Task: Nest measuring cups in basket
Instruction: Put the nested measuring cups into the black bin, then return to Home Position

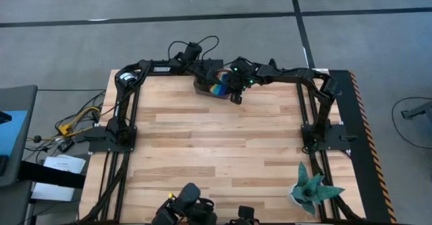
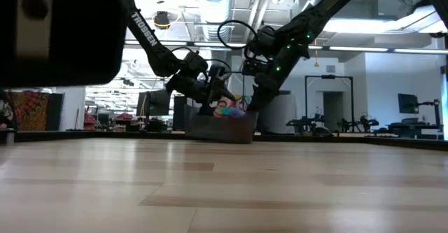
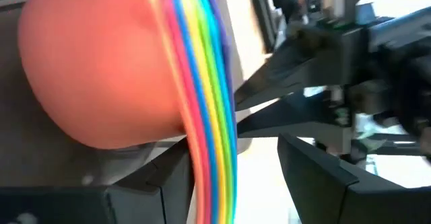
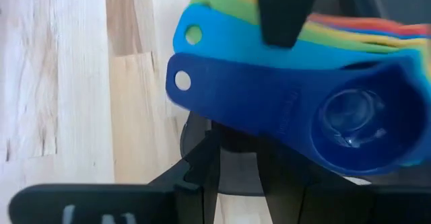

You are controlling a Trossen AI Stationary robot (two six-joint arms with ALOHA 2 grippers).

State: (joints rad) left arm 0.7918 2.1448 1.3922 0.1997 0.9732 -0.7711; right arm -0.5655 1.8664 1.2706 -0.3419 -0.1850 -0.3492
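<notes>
There is one dark grey rectangular basket (image 1: 206,87), one nested stack of coloured plastic measuring cups (image 1: 219,89), and one teal spiky plant-like object (image 1: 312,190). The number of cups cannot be counted.

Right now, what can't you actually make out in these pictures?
- Basket: in the high view both arms cover most of it.
- Nested measuring cups: the full count; most show only partly in the wrist views.
- Left end effector: open or shut, too small in the low view.

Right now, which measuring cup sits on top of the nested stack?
The dark blue cup: its whole bowl shows, while the light blue cup and others appear only as edges beneath.
</notes>
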